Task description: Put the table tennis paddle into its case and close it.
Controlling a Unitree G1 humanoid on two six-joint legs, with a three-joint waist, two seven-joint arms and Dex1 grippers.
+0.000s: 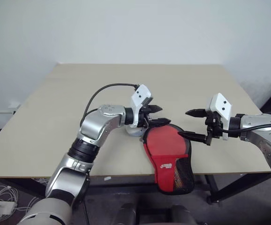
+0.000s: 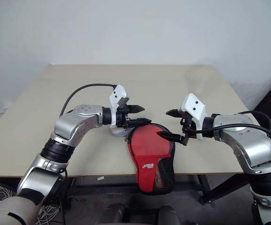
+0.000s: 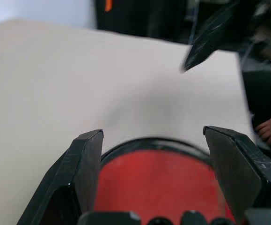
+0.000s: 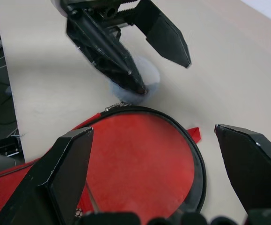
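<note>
Both grippers, left [image 2: 136, 116] and right [image 2: 169, 124], are hovering wide open and empty over the soft red paddle-shaped zip case [image 2: 150, 157] lying at the beige worktop's [image 2: 41, 103] near edge; closing cleanly likely means pinning the fabric while drawing the zip.

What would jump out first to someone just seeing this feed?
The red case lies at the near edge of the tan table, its mesh-pocket end hanging over the edge. Both open end effectors hover above its round end, facing each other: the left end effector from the left, the right end effector from the right. A whitish wad sits just beyond the case.
</note>
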